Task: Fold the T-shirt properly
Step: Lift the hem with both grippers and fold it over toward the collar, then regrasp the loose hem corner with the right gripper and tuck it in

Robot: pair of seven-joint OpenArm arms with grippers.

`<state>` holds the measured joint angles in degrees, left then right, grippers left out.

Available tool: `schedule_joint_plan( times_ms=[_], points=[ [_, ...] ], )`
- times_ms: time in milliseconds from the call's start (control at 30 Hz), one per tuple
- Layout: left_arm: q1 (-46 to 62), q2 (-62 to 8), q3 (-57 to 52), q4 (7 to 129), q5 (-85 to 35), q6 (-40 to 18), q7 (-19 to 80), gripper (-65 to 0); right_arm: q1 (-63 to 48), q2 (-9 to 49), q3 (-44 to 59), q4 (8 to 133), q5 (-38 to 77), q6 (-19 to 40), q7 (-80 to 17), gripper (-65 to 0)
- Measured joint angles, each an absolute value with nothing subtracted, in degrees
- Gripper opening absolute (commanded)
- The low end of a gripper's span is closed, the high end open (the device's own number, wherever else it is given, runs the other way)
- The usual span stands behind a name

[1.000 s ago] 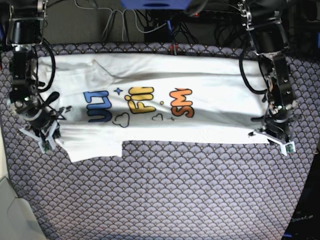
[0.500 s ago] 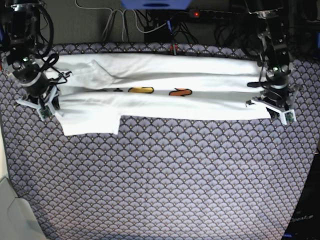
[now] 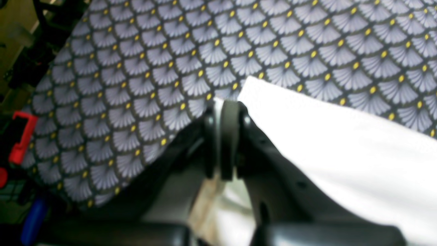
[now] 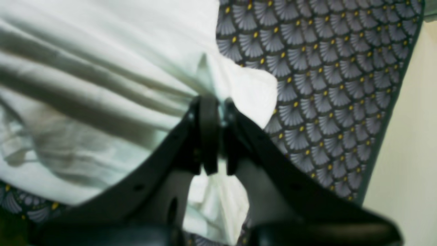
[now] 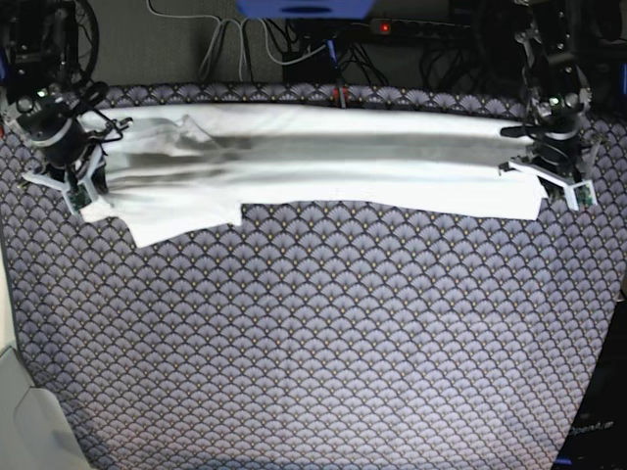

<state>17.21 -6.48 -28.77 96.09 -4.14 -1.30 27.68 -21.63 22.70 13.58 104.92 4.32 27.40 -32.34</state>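
The T-shirt [image 5: 323,162] lies stretched in a long white band across the far part of the table, plain side up, with no print showing. In the base view, one sleeve [image 5: 186,217] sticks out toward the near side at the left. My left gripper [image 5: 549,181] is at the band's right end, and in the left wrist view the left gripper [image 3: 225,106] is shut on a corner of the white cloth [image 3: 341,147]. My right gripper [image 5: 80,186] is at the left end, and in the right wrist view the right gripper [image 4: 212,102] is shut on bunched, creased cloth [image 4: 85,68].
A grey fan-patterned cloth [image 5: 323,343] covers the table. Cables and a power strip [image 5: 392,29] run along the far edge. The table's left edge drops to a pale floor [image 5: 20,411]. A red clamp [image 3: 22,136] sits beyond the table edge in the left wrist view.
Both grippers have carried the shirt's near edge toward the far side. The coloured print, visible a second ago, is now covered and the band is narrower.
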Motion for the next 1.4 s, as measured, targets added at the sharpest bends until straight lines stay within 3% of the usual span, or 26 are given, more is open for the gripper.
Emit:
schedule_joint_plan(
  times_ms=[467, 567, 667, 767, 967, 1100, 1400],
  points=[
    [16.6, -6.5, -28.5, 92.6, -4.1, -1.3, 27.4, -63.5, -26.2, 22.7, 13.5, 104.8, 4.3, 27.4, -33.0, -65.0],
    [16.6, -6.5, -28.5, 91.2, -4.1, -1.3, 27.5, -55.6, -26.0, 22.7, 13.5, 104.8, 4.3, 27.4, -33.0, -65.0],
    [16.6, -6.5, -28.5, 90.6, -3.9, -1.1, 27.3, -41.5, -26.1, 22.7, 13.5, 104.8, 4.3, 27.4, -33.1, -65.0],
    [16.5, -6.5, -28.5, 90.3, -3.9, -1.1, 27.3, -31.5, -26.1, 22.7, 13.5, 104.8, 4.3, 27.4, -33.0, -58.7],
    [16.4, -6.5, -28.5, 90.3, -3.9, -1.1, 27.2, -31.5, -26.1, 22.7, 13.5, 104.8, 4.3, 27.5, -35.0, -44.1],
    [16.0, -6.6, -28.5, 90.3, -3.9, -1.1, 27.2, -31.5, -26.2, 22.7, 13.7, 104.9, 3.8, 35.1, -35.2, -36.6],
    [15.6, -6.6, -28.5, 90.3, -3.9, -1.1, 27.2, -31.5, -26.6, 22.8, 23.7, 105.1, 3.7, 36.1, -35.1, -36.1]
  ],
)
